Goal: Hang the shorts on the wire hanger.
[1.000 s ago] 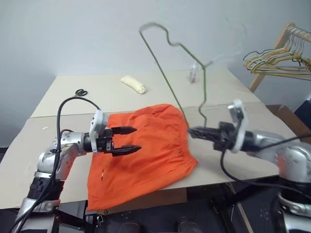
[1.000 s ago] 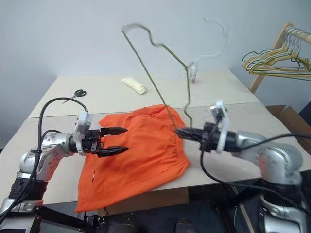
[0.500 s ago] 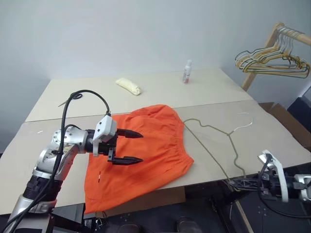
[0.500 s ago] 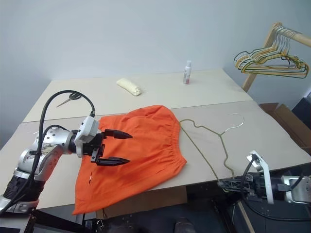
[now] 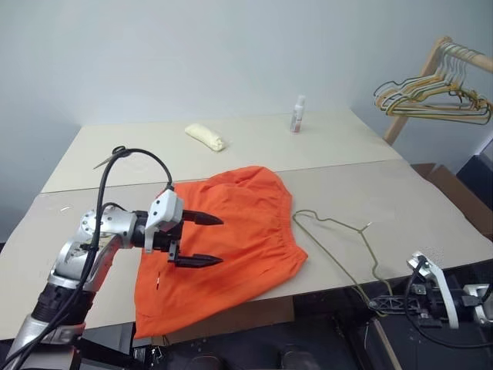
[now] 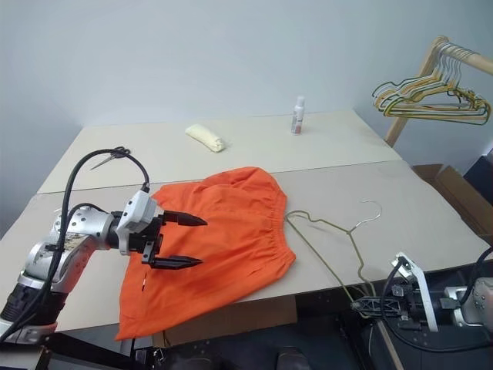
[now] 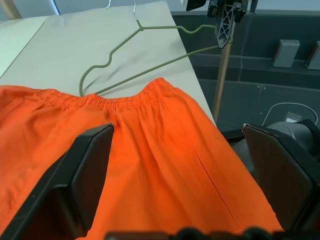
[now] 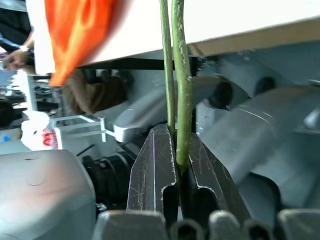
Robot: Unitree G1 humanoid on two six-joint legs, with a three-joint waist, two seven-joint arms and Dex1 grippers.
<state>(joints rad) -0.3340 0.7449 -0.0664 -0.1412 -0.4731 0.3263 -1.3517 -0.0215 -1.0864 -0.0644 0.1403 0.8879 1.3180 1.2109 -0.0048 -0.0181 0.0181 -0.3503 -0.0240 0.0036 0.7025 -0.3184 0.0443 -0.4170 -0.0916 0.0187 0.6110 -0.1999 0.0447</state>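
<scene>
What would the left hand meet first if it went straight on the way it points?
Probably the shorts: the open left hand hovers over the orange cloth, pointing slightly down toward its waistband. Beyond lies the wire hanger. Height above the cloth is unclear.

I count one pair of orange shorts [image 5: 231,231] on the table [image 5: 431,208], one wire hanger [image 5: 339,239] beside them, one pale rolled cloth [image 5: 206,136], one small bottle [image 5: 297,114] and one pair of scissors [image 5: 115,154]. On the wooden rack [image 5: 420,85] hangs one bunch of hangers [image 5: 431,96] (too tangled for me to count singly).
</scene>
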